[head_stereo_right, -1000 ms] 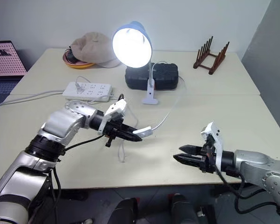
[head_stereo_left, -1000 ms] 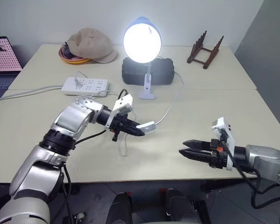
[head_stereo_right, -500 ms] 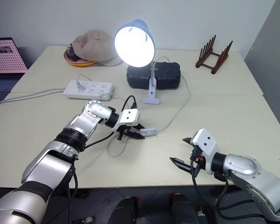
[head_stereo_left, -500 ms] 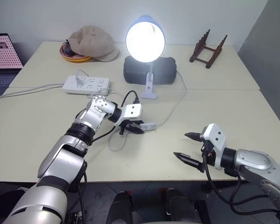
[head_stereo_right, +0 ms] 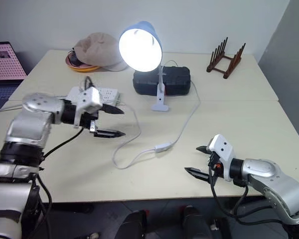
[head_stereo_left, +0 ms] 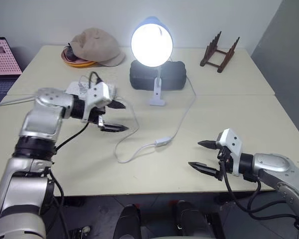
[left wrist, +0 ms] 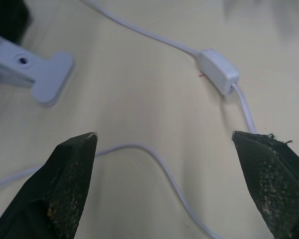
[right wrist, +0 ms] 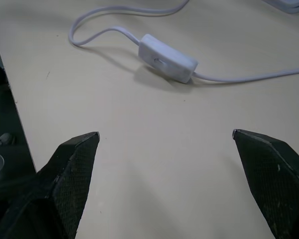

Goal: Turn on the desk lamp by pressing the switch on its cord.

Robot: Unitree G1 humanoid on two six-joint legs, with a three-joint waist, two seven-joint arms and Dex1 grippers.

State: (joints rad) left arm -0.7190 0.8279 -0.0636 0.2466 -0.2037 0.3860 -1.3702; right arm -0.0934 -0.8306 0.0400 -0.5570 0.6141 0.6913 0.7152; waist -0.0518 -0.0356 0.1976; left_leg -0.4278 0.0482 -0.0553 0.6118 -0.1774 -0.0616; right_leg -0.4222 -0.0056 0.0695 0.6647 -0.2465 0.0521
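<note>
Now, desk lamp (head_stereo_left: pixel 152 46) lit at table's (head_stereo_left: pixel 229 114) far middle, switch (head_stereo_left: pixel 162 142) flat on cord (head_stereo_left: pixel 185 113) mid-table, untouched, left gripper (head_stereo_left: pixel 114 116) wide open beside power strip (head_stereo_right: pixel 108 93), right gripper (head_stereo_left: pixel 203 155) wide open near front edge, both empty.

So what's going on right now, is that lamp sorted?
Both end effectors open, left, right, holding nothing. Blue-shaded desk lamp lit. Small white inline switch lies free on the cream table, between them. Nothing in the way.
</note>
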